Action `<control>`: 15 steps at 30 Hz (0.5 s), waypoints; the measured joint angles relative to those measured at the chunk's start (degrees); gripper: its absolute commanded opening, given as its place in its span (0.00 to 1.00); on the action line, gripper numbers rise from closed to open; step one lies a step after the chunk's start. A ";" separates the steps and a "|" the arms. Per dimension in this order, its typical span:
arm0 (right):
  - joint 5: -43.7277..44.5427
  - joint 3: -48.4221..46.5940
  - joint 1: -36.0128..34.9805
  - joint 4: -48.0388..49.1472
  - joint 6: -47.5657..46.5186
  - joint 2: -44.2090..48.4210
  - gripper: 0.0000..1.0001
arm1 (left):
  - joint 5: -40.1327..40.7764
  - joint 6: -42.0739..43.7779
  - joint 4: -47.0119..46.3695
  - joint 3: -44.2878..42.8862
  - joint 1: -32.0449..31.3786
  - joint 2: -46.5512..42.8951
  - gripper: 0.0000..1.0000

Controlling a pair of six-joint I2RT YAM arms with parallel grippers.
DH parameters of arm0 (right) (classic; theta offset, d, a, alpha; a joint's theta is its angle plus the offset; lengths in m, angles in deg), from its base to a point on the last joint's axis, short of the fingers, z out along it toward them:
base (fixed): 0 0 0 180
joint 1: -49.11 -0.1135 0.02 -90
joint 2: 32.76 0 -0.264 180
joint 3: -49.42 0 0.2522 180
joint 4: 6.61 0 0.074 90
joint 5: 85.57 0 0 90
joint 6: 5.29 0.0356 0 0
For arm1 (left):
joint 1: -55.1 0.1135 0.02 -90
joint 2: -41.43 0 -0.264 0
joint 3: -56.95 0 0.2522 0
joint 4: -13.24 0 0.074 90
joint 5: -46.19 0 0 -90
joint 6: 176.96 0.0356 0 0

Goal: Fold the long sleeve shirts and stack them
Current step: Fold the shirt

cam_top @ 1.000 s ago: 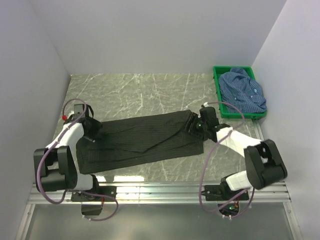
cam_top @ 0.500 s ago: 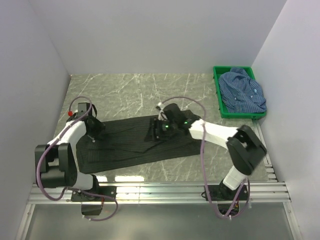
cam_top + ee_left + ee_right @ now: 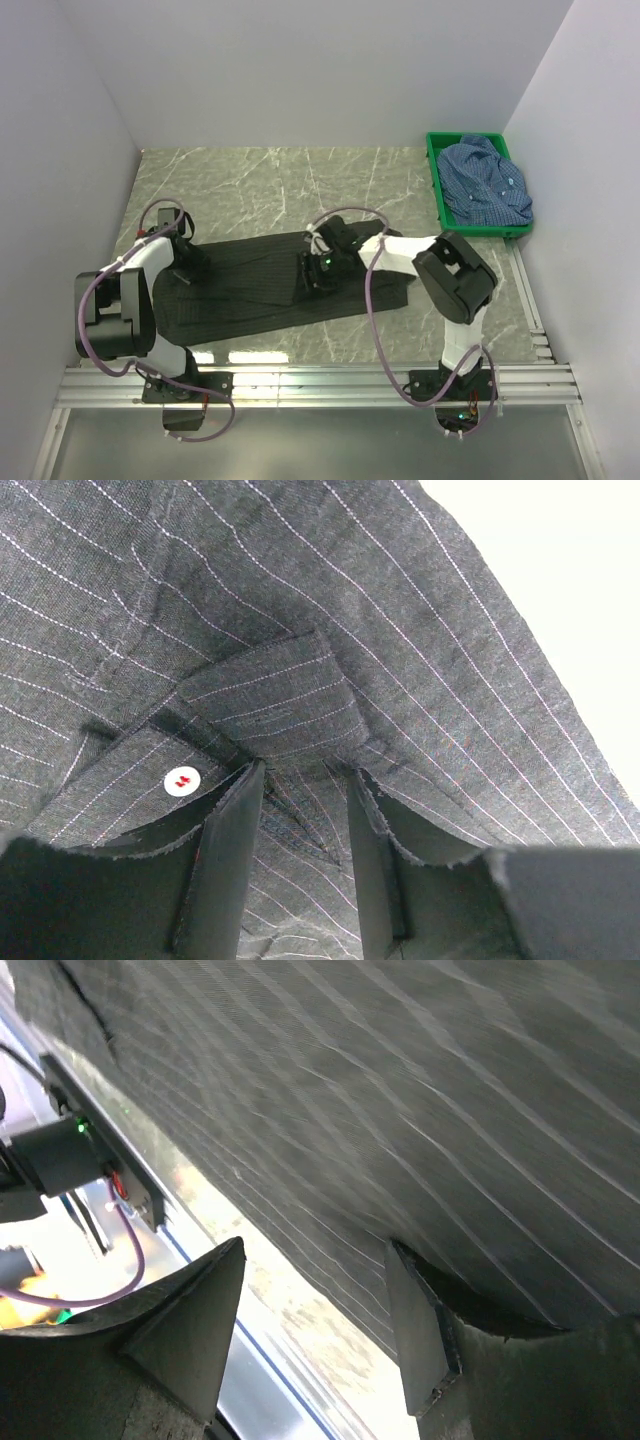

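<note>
Both arms low over black shirt (image 3: 250, 285), left claw (image 3: 305, 772) and right claw (image 3: 312, 1248) spread.

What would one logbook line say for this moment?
black shirt spread on table | left gripper open at its left end | right gripper open over its middle | blue shirt in green crate

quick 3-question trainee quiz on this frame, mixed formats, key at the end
1. Where is the blue shirt?
A. in the green crate
B. spread at the table's left edge
C. under the other shirt
2. True or false: the black shirt is already stacked on the blue shirt.
3. Fill in: the ___ arm's fingers are over the middle of the black shirt.

Key: 1 A. 2 false, it lies on the table, apart from the crate. 3 right; the right fingers are there.
</note>
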State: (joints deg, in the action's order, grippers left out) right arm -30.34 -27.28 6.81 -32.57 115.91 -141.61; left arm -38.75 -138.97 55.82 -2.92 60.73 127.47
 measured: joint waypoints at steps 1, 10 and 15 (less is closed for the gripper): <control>0.59 0.94 1.03 -0.11 -0.04 0.85 0.66 | -0.26 -0.20 0.02 0.00 0.24 0.00 0.47; 17.79 8.52 7.10 -7.02 -1.51 15.21 0.66 | -2.43 3.17 4.96 -1.81 0.72 -4.68 0.73; 28.68 11.37 6.93 -9.70 1.36 24.59 0.66 | -2.21 6.71 6.93 -6.97 -2.82 -7.45 0.69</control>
State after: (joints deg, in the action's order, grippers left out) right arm -1.66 -15.91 13.73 -42.28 117.27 -117.03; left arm -40.95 -132.26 62.75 -9.89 57.91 120.02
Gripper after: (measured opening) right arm 0.663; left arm 0.723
